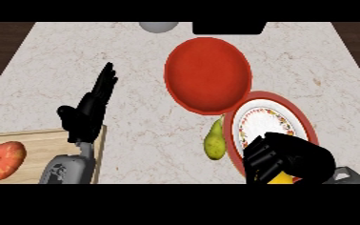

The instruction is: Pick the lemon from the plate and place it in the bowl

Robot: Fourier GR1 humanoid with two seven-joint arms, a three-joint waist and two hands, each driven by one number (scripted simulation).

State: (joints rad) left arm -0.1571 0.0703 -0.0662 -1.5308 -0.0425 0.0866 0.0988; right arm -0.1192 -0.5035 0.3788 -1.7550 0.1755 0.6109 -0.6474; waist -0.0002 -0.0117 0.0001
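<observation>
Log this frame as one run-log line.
right hand: curled over lemon at plate | left hand: open, resting | bowl: no lemon inside | pear: on counter

One view only, from the robot's head; it looks steeply down on the desk (141, 76), near enough that the top fills almost the whole width; the far edge lies along the top, with dark floor at both upper corners; the forearms enter from the lower edge, the left hand (90, 109) at left, the right hand (285, 158) at right.
</observation>
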